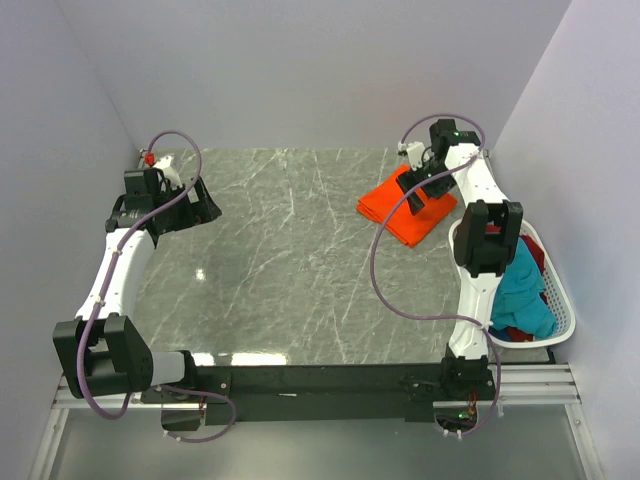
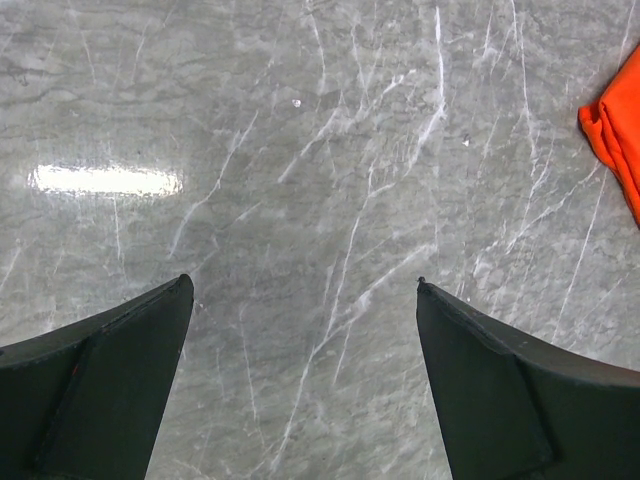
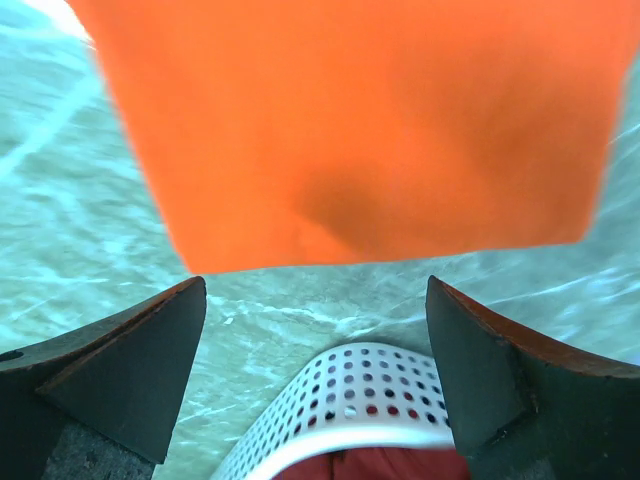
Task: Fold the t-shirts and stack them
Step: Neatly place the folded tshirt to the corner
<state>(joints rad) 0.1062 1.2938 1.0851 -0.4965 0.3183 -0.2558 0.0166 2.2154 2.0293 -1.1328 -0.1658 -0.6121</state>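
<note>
A folded bright orange t-shirt lies flat on the marble table at the far right. It fills the top of the right wrist view, and its edge shows at the right of the left wrist view. My right gripper hovers over the shirt's near right edge, open and empty. My left gripper is open and empty above bare table at the far left. Teal, dark red and blue shirts lie bunched in the basket.
A white perforated plastic basket stands at the table's right edge, against the right wall; its rim shows under my right gripper. Purple walls close in the table on three sides.
</note>
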